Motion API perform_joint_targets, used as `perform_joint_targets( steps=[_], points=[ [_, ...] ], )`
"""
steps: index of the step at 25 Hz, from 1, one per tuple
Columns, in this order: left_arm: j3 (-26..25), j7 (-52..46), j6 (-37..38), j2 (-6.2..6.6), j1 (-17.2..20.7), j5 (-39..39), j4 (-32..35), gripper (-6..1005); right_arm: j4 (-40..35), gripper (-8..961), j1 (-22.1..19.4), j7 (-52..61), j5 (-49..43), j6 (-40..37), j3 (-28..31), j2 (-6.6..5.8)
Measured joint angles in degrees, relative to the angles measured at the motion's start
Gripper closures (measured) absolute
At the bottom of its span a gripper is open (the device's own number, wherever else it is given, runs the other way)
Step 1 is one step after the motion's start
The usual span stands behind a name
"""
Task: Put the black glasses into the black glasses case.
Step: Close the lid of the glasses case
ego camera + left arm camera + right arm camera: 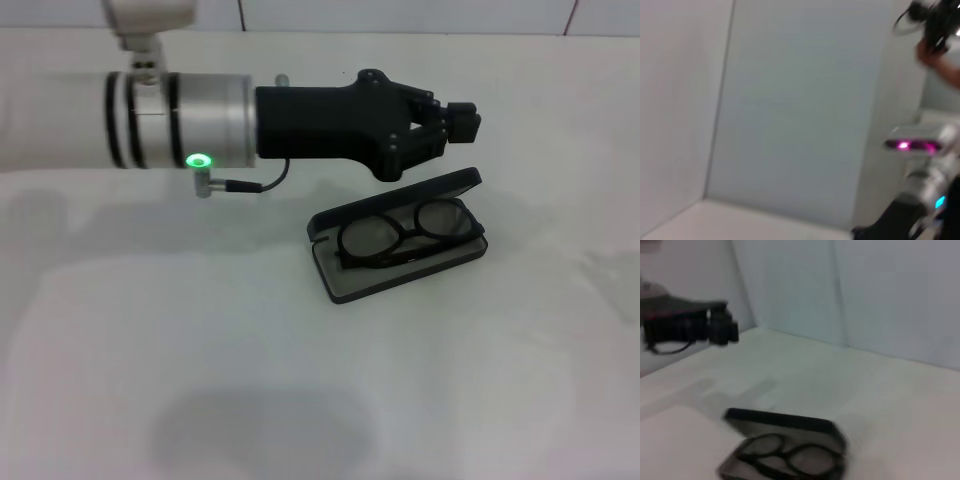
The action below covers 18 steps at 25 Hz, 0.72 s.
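resting inside open black glasses case (398,262), black glasses (405,236), left end effector (462,122) closed, empty, hovering just behind

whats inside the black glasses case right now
The black glasses lie folded inside the open black glasses case, on its grey lining. The lining beneath the frame is covered, so anything under it cannot be seen. The left gripper is above and behind the case's lid, holding nothing.
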Motion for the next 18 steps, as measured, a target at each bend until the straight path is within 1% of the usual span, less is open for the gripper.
perform_joint_targets(
  steps=[2,4,6,7,9,12,15,18],
  points=[
    [0.0,-1.37,-4.47,-0.63,-0.68,1.91,0.03,904,2.38,817,-0.03,-1.5,-0.1,0.13,3.37,-0.12],
    [0.0,-2.09,-7.52,-1.06,-0.83,2.75,0.06,904,4.92,817,-0.1,-3.38,-0.11,-0.69,8.42,-0.25],
    [0.0,-2.31,-8.46,-1.2,-0.87,3.08,0.09,903,6.9,817,-0.28,-4.86,-0.11,-1.72,13.31,-0.32],
    [-0.01,-2.88,-10.83,-1.36,-0.99,4.27,0.11,903,7.9,816,-0.42,-5.71,-0.1,-2.63,16.18,-0.38],
    [-0.01,-3.32,-12.18,-1.41,-1.05,5.08,0.12,884,9.48,816,-0.6,-6.86,-0.1,-4.49,20.9,-0.53],
    [-0.04,-3.77,-13.1,-1.42,-1.27,6.69,0.14,855,10.62,816,-0.65,-7.83,-0.09,-6.64,24.95,-0.62],
    [-0.13,-4.32,-13.42,-1.45,-1.39,8.35,0.14,819,11.33,816,-0.63,-8.13,-0.06,-7.47,26.03,-0.64],
    [-0.43,-4.69,-14.3,-1.79,-1.4,10.09,0.14,782,12.64,815,-0.21,-8.58,-0.05,-7.5,25.84,-0.65]
  ],
)
